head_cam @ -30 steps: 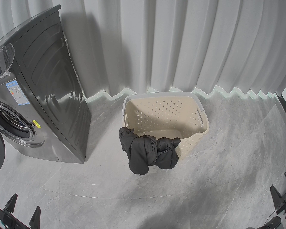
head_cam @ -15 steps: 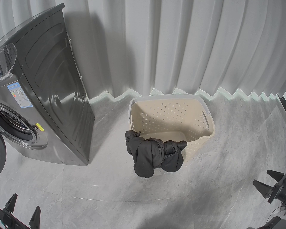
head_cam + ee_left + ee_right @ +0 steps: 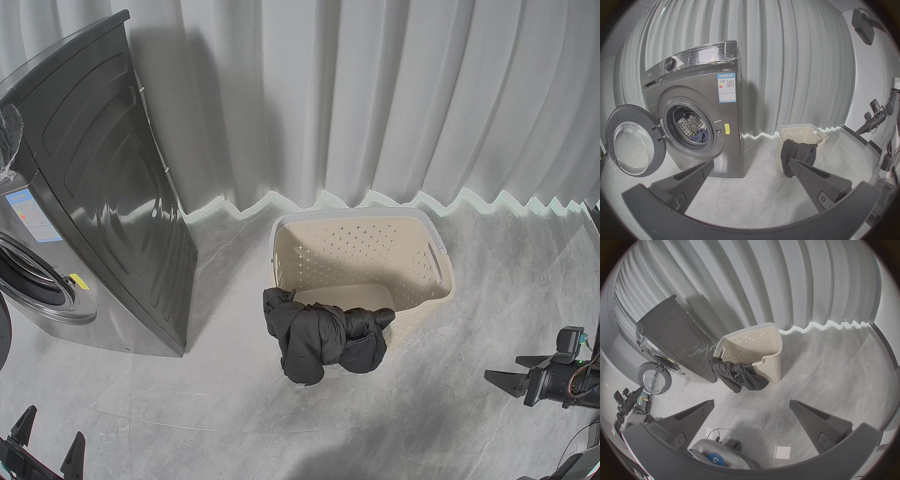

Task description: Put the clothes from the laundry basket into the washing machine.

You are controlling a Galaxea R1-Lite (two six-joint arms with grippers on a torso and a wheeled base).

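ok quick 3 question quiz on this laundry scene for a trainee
1. True or false: the door of the washing machine is shut.
2. Where is the dark garment? A) flat on the floor B) draped over the near rim of the laundry basket C) held by a gripper
3. Fill in: the left gripper and the right gripper are both ____ and hold nothing.

Key: 1 false, it stands open; 2 B; 3 open.

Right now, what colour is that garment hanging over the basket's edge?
Dark grey, almost black. The garment draped over the cream laundry basket shows best in the head view.
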